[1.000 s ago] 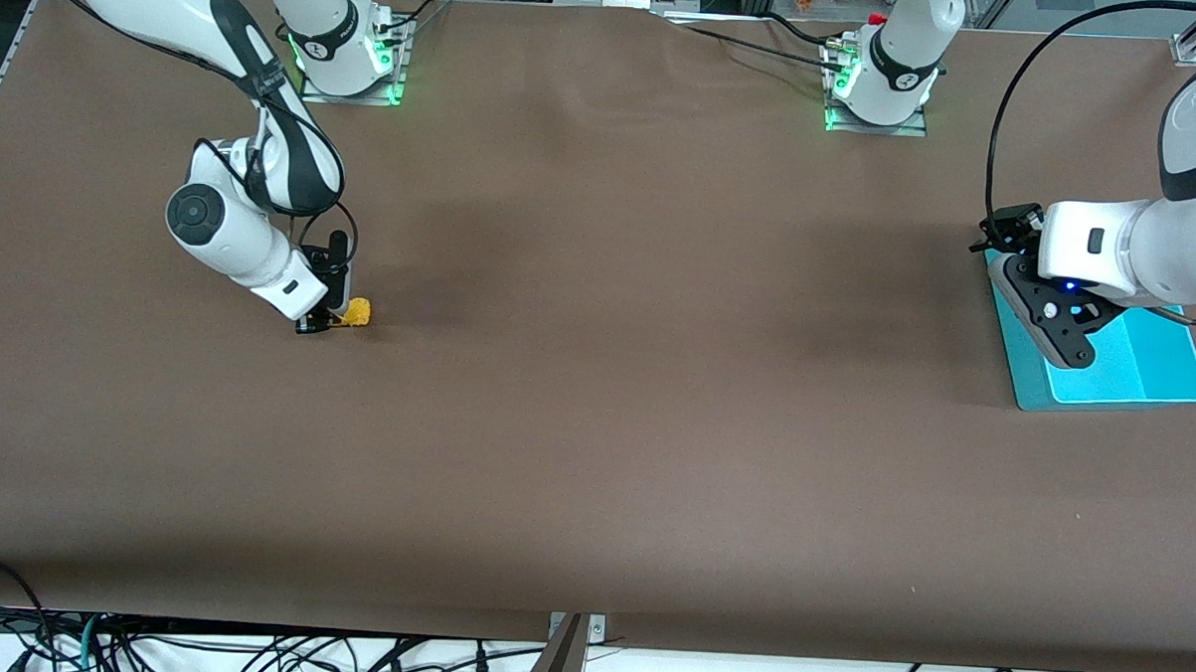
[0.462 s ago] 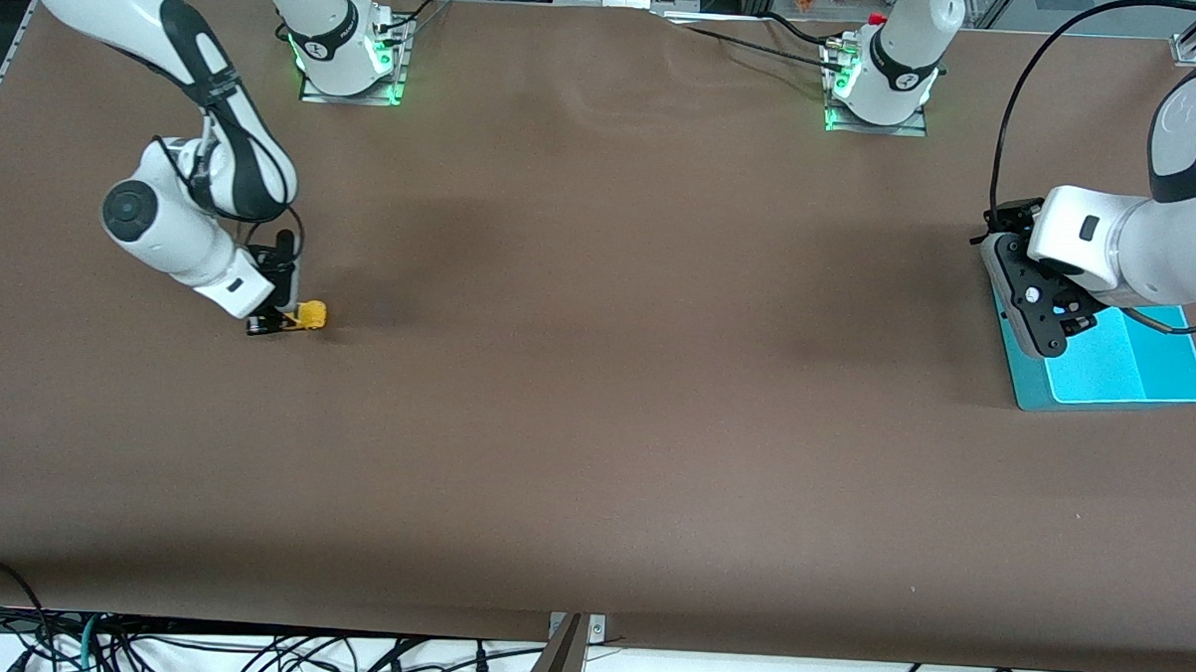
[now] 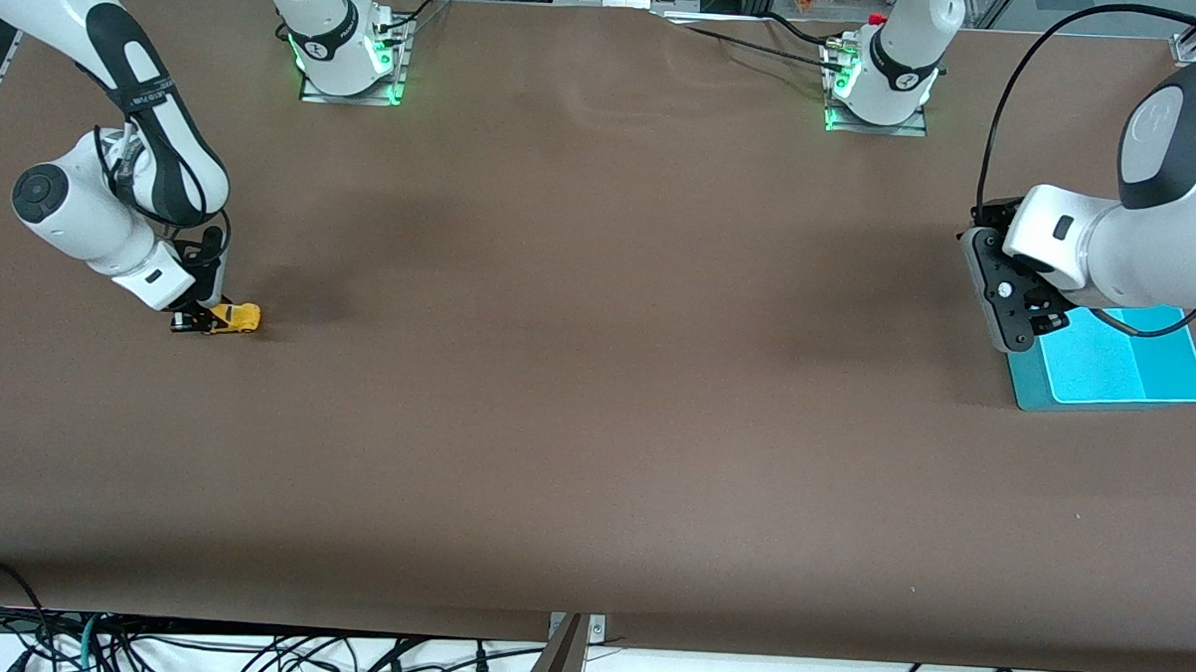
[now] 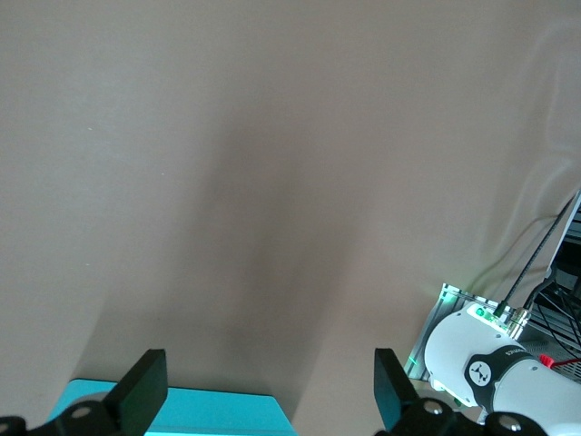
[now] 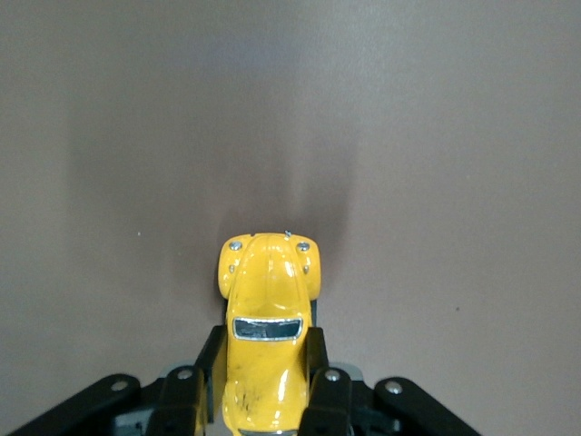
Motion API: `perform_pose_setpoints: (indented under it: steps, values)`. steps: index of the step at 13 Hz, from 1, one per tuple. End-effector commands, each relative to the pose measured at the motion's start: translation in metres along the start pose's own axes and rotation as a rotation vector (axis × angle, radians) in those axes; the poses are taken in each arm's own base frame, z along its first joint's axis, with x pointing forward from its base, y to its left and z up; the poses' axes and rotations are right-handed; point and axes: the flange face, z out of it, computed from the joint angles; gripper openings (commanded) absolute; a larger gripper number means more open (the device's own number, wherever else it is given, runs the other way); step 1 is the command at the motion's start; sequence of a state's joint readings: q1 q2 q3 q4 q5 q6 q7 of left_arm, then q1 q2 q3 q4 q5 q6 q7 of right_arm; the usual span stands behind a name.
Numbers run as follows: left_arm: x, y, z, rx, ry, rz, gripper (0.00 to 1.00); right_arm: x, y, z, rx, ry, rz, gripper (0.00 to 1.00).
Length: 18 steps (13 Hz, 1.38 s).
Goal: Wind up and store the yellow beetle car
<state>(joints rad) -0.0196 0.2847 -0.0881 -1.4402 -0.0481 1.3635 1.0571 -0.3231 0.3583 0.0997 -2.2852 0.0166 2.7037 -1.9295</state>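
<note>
Brown table: right hand [image 3: 204, 319] clamps glossy yellow beetle car [image 5: 266, 338]; left hand [image 4: 263, 400] waits agape, empty.

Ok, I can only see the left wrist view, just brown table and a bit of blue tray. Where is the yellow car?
Observer: The yellow car is low at the table, way over at the right arm's end.
Operator: Is something holding it?
Observer: Yes, the right gripper is shut on the car's sides, and its nose pokes out in front.
Operator: So where is my gripper over the tray?
Observer: The left gripper hangs over the blue tray's edge nearest the right arm's end.
</note>
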Motion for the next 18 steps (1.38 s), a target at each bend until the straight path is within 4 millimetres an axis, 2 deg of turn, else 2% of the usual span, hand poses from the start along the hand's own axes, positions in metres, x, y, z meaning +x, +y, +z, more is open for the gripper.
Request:
perform_pose_setpoints:
  steps: [1,5,9,10,11,13,14,18]
  values:
    - [-0.005,0.008,0.004,0.013,-0.017,0.029,1.00,-0.002,-0.009,0.025,0.032,0.017,-0.005,0.09]
    - [-0.008,0.006,0.014,0.041,-0.003,0.137,1.00,0.000,0.001,0.017,0.015,0.012,-0.022,0.47]
    - [-0.017,0.002,0.024,0.048,0.002,0.178,1.00,0.005,0.025,0.000,0.037,0.031,-0.040,0.63]
    - [-0.018,0.000,0.030,0.045,0.002,0.202,1.00,0.004,0.031,-0.005,0.037,0.031,-0.042,0.77]
    - [-0.017,-0.002,0.032,0.053,0.004,0.229,1.00,0.003,0.035,-0.010,0.046,0.034,-0.043,1.00]
    - [-0.018,-0.002,0.037,0.046,0.001,0.237,1.00,0.005,0.046,-0.024,0.051,0.038,-0.047,1.00]
    - [-0.018,-0.002,0.042,0.036,-0.003,0.238,1.00,0.007,0.055,-0.038,0.046,0.038,-0.055,1.00]
    - [-0.017,-0.006,0.058,0.029,-0.005,0.237,1.00,0.033,0.097,-0.115,-0.007,0.041,-0.113,1.00]
